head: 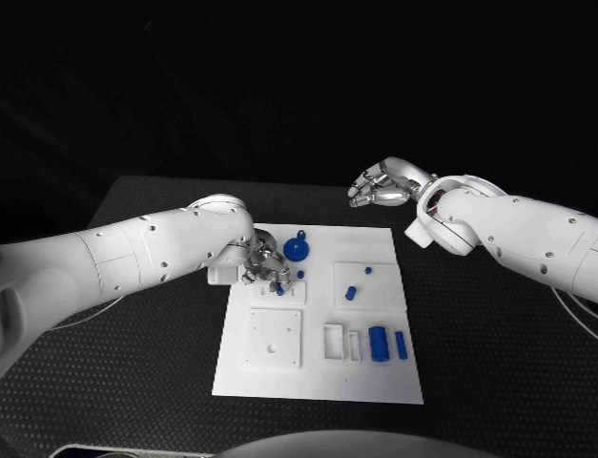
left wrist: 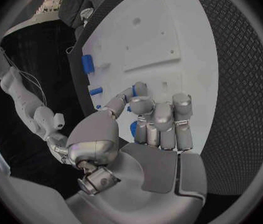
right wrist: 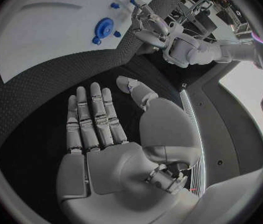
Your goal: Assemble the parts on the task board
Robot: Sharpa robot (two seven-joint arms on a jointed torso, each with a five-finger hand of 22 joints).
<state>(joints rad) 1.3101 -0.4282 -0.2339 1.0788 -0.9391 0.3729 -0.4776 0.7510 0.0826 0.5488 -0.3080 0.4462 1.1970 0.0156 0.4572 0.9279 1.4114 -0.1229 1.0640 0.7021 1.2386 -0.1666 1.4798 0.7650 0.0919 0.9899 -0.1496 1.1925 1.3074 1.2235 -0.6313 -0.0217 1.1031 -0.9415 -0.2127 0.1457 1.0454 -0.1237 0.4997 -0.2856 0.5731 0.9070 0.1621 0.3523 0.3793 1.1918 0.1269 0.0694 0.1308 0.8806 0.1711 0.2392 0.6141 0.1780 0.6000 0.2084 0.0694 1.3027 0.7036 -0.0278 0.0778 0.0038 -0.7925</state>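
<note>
curling over the upper left of the white task board (head: 367, 377), fingers (left wrist: 162, 122) of the left hand (head: 260, 262) bent inward, a small blue part (left wrist: 133, 128) between them; cannot tell whether actually held. half-curled and empty, right hand (head: 388, 183) above the black table (head: 505, 353), beyond the board's far edge. lying near the left hand, a round blue part (head: 298, 250); lying lower right, blue cylinders (head: 379, 343).
</note>
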